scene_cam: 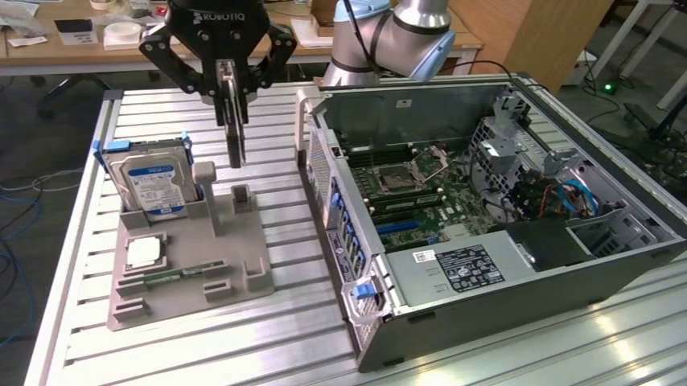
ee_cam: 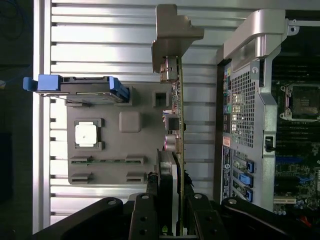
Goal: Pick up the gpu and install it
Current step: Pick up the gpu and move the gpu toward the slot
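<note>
A ribbed aluminium table (scene_cam: 215, 354) carries the work, with wooden desks (scene_cam: 504, 36) behind it at twelve o'clock. At nine o'clock in the exterior view a flat grey plastic parts holder (scene_cam: 231, 241) lies on the table. A thick silver hard drive (scene_cam: 156, 181) with a blue-and-white label stands upright in the holder's far corner, and a small square silver chip (scene_cam: 145, 251) sits in a pocket nearer the camera. Above the holder hangs the black two-fingered gripper (scene_cam: 228, 80). Its fingers are drawn in narrow and clamped on the faces of the gpu (scene_cam: 233, 129), a thin flat card, dark on one side and green on the other. The gpu is seen edge-on with its long axis about level, running from the fingers away from the exterior camera. Its silver metal bracket (ee_cam: 172, 30) is at the end farthest from them. That end looks clear of the holder, high above the table. At three o'clock from the card stands the open grey computer case (scene_cam: 451, 269), well apart from it. The green motherboard (scene_cam: 429, 205) lies flat inside, facing up, so the card's long axis looks parallel to the board.
</note>
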You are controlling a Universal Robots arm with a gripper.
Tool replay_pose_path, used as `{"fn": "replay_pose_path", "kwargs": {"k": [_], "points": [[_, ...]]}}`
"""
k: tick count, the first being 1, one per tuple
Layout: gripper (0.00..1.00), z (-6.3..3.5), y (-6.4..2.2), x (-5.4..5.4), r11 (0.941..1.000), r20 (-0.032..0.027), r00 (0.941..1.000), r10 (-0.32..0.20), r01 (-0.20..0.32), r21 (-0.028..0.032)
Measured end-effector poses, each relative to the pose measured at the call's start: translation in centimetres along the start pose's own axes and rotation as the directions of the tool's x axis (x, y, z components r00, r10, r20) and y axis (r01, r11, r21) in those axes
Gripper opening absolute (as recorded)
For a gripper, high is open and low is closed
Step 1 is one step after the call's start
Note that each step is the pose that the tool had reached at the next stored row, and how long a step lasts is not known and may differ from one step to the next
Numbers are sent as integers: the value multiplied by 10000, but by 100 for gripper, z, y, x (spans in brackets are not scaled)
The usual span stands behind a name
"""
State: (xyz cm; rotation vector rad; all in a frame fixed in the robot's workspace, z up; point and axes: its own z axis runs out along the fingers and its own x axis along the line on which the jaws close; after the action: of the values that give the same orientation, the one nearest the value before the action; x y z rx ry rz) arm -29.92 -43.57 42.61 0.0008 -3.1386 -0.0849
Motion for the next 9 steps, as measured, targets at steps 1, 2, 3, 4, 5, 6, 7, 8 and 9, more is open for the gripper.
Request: {"fn": "replay_pose_path", "kwargs": {"k": [1,2,3,4,5,6,7,8,9], "points": [[28,0,0,0,10000,0,10000,0,0,1],[28,-1,0,-4,10000,-2,10000,-1,1,2],[28,-2,-1,-13,10000,-3,10000,-2,2,3],[28,-1,0,-25,10000,-2,10000,-1,1,1],[28,0,0,-44,10000,0,10000,0,0,1],[28,0,0,-72,10000,0,10000,0,0,0],[28,-1,0,-100,10000,-1,10000,0,0,1],[28,0,0,-127,10000,0,10000,0,0,0],[28,-1,0,-154,10000,-1,10000,-1,1,1]]}}
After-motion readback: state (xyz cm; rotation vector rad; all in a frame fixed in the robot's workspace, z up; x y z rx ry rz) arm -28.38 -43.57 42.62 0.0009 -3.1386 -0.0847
